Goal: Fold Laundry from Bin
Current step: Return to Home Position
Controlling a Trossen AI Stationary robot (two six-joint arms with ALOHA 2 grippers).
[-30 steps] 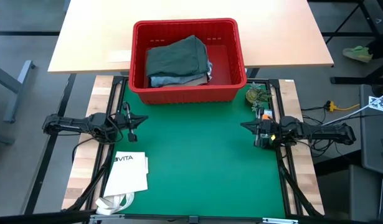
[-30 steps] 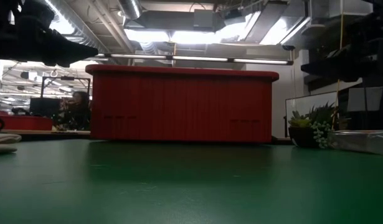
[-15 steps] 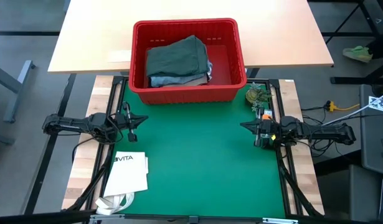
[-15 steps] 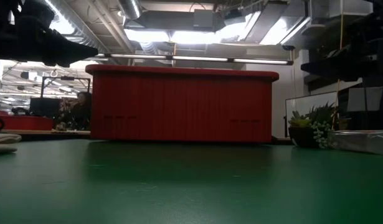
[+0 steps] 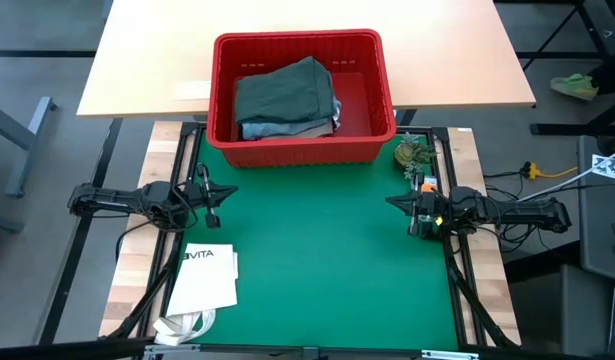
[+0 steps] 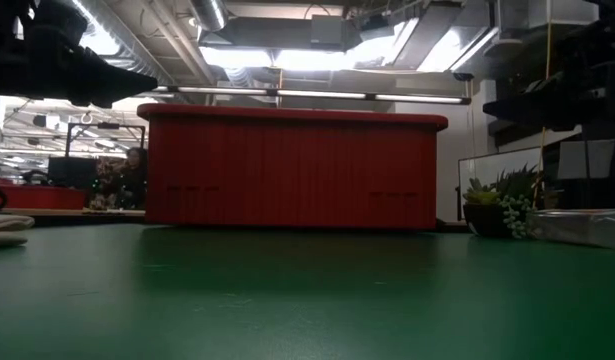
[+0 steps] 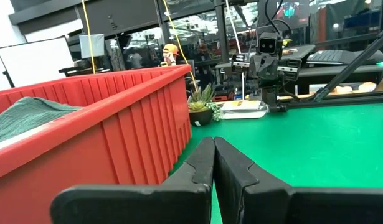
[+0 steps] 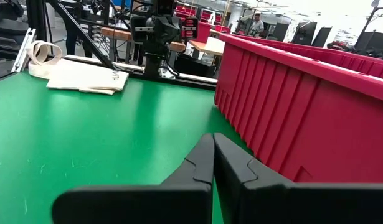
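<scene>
Inside bin (image 5: 299, 150), laundry (image 5: 285, 95), apart from end effectors (image 5: 213, 196) (image 5: 403, 206)

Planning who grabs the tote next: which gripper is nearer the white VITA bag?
Left. The left gripper is close by the white VITA bag; the right gripper is far across the green mat.

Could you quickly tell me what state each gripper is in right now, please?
Left gripper: closed, holding nothing.
Right gripper: closed, holding nothing.

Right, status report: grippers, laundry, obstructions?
Left gripper shut, left of mat. Right gripper shut, right side. Laundry stacked in bin. Tote bag lies front-left.
</scene>
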